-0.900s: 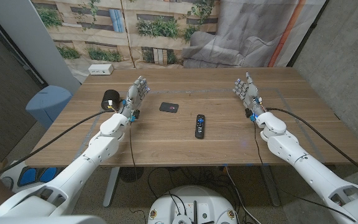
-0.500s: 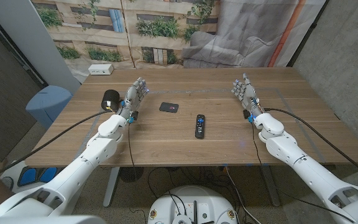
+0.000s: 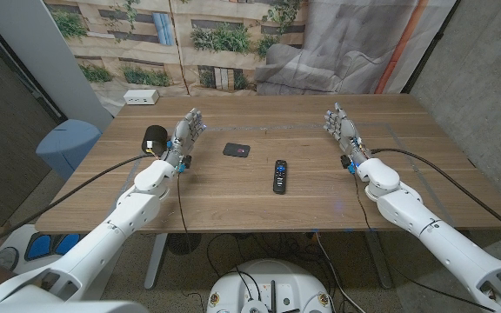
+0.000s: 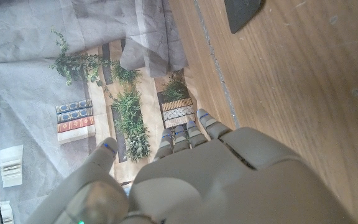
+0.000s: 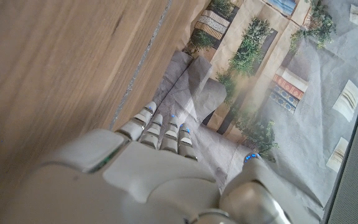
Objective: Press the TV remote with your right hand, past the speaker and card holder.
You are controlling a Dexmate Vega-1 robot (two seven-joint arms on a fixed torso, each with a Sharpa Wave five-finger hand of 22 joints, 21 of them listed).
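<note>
A black TV remote (image 3: 279, 175) lies lengthwise on the wooden surface (image 3: 303, 204), its narrow end pointing toward the robot. A flat dark card holder (image 3: 237, 149) sits just beyond the remote on the robot's left, apart from it, and its corner shows in the left wrist view (image 4: 243, 14). A black speaker (image 3: 154, 137) lies farther to the left of the remote, near the surface's left edge. The right hand (image 3: 344, 131) is raised well to the right of the remote, released and grasping nothing, fingers extended and close together; in the right wrist view the same hand (image 5: 143, 172) points toward the printed backdrop past the surface's far edge. The left hand (image 3: 187, 134) stands between the speaker and the card holder, also released and empty, fingers extended (image 4: 191, 180). A white power strip (image 3: 140, 97) rests at the far left corner, well beyond the remote.
</note>
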